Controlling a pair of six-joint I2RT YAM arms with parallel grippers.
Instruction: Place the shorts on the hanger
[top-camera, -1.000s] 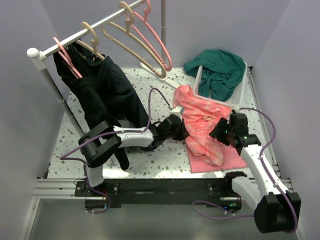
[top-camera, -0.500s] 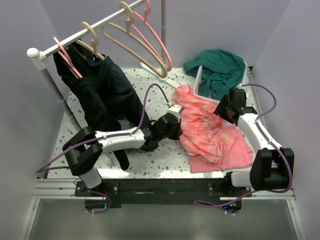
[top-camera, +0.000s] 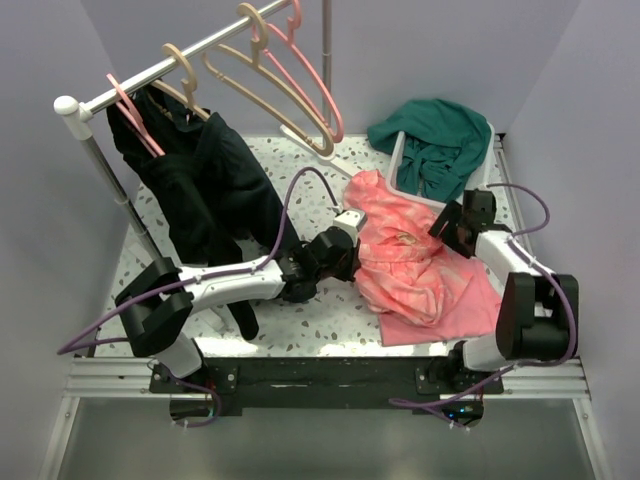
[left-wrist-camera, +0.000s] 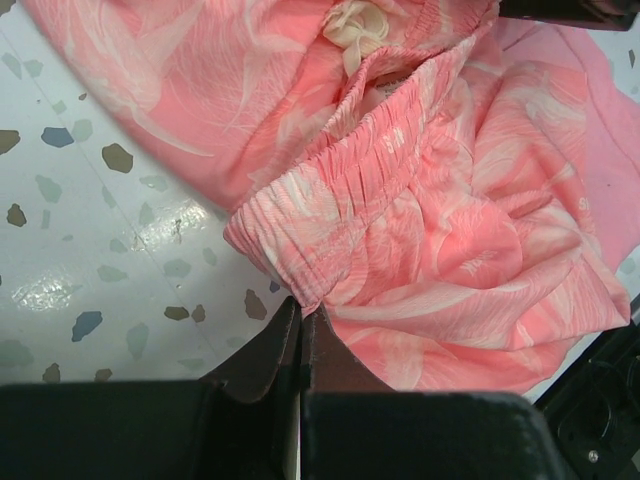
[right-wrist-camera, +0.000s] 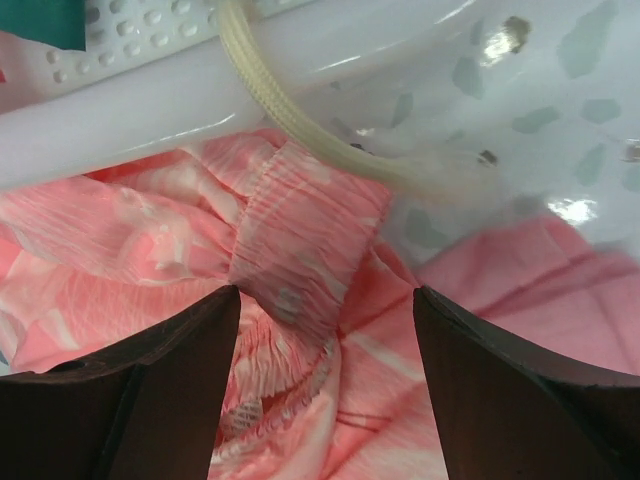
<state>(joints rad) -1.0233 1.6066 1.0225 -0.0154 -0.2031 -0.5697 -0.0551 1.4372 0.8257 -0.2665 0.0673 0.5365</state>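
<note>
Shorts (top-camera: 405, 255) are lying crumpled on the speckled table (top-camera: 320, 310), partly over a plain pink cloth (top-camera: 472, 298), just beside the white basket (top-camera: 400, 162); the left arm is reaching low across the table, and the left gripper (left-wrist-camera: 300, 318) is pinching the stretchy waistband, fingers pressed together; the right arm is bending back toward the basket, and the right gripper (right-wrist-camera: 325, 330) is hanging over another bit of waistband, fingers wide apart; the tan hanger (top-camera: 290, 85) is hanging on the rail (top-camera: 150, 72), well apart.

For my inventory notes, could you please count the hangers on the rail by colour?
Pink hangers: 2
Beige hangers: 2
Total: 4
</note>
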